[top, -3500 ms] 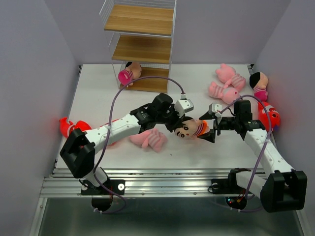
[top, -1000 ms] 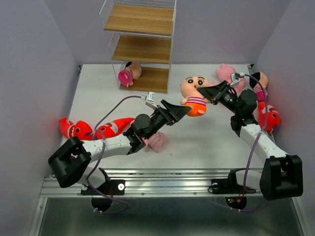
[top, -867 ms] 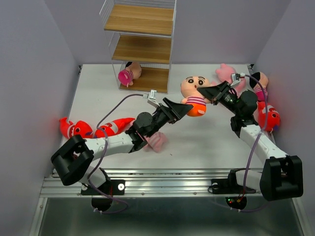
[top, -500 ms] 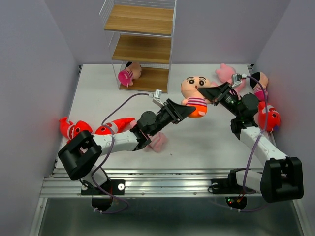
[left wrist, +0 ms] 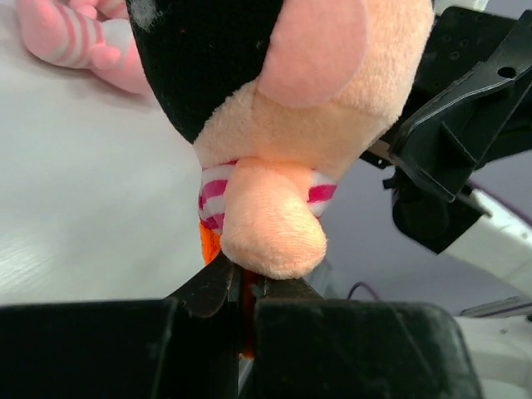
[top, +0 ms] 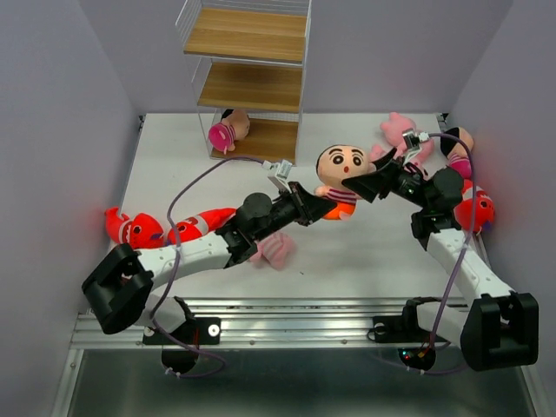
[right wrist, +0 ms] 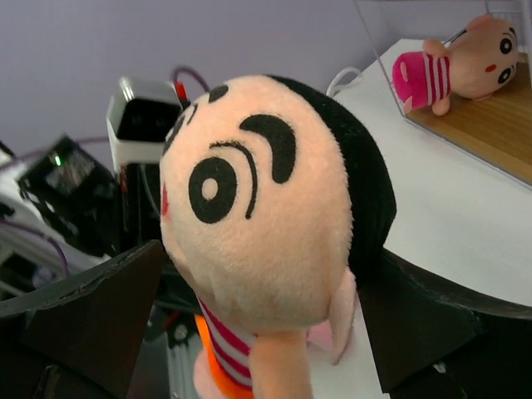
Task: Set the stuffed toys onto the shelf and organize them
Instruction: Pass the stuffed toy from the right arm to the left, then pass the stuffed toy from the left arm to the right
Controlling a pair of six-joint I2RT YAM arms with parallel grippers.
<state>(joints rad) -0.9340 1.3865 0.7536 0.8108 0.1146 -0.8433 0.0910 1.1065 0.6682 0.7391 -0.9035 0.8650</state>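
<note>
A round-faced doll [top: 341,172] in a striped top and orange shorts hangs above the table's middle. My left gripper [top: 318,208] is shut on its orange bottom; in the left wrist view the gripper [left wrist: 243,287] pinches orange cloth under the doll [left wrist: 283,100]. My right gripper [top: 368,183] stands open, one finger on each side of the doll's head [right wrist: 266,208], fingers [right wrist: 91,307] wide apart. The shelf [top: 250,82] stands at the back with another doll [top: 228,130] on its bottom board [right wrist: 490,137].
Two red sharks [top: 139,228] lie at the left under my left arm, and a pink animal [top: 274,250] lies below it. At the right are two pink animals [top: 398,130], a doll [top: 458,148] and a red shark [top: 476,208] by the wall.
My left gripper has shut on the doll's orange bottom. My right gripper is still open. The doll has been lifted.
</note>
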